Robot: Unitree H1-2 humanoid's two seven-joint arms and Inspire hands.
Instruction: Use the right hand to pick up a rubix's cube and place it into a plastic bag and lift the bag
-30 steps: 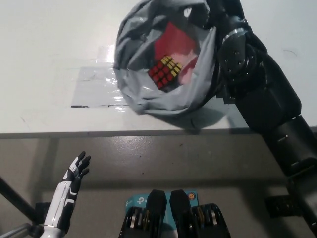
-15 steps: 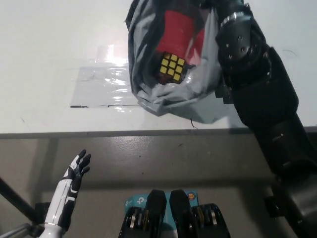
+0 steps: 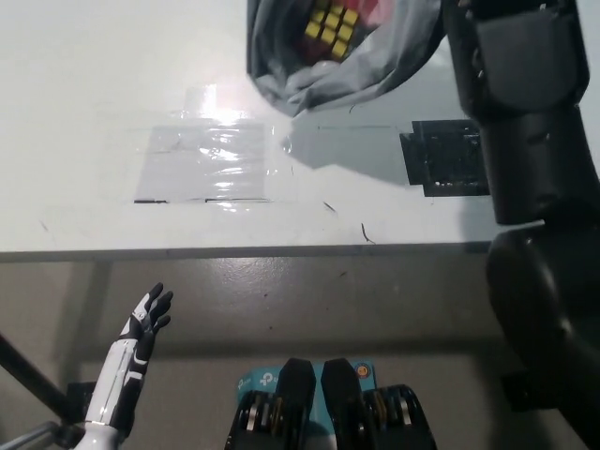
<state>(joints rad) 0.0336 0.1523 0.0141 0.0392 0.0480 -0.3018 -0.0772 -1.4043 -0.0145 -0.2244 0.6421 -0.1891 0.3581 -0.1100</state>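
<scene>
Rubik's cube with yellow face (image 3: 332, 25) inside grey plastic bag (image 3: 323, 70), upper centre, off white table (image 3: 112, 112) | black right arm (image 3: 525, 122) lifting, grip hidden | white left hand (image 3: 145, 323) released, lower left | risk: bag slips, cube falls.

You see a grey plastic bag (image 3: 375, 66) showing the cube (image 3: 333, 26)'s yellow squares gridded in black, beside a red patch. The table (image 3: 94, 94) is white, with a clear glossy sheet (image 3: 206, 164) and a black square mark (image 3: 448, 157).
</scene>
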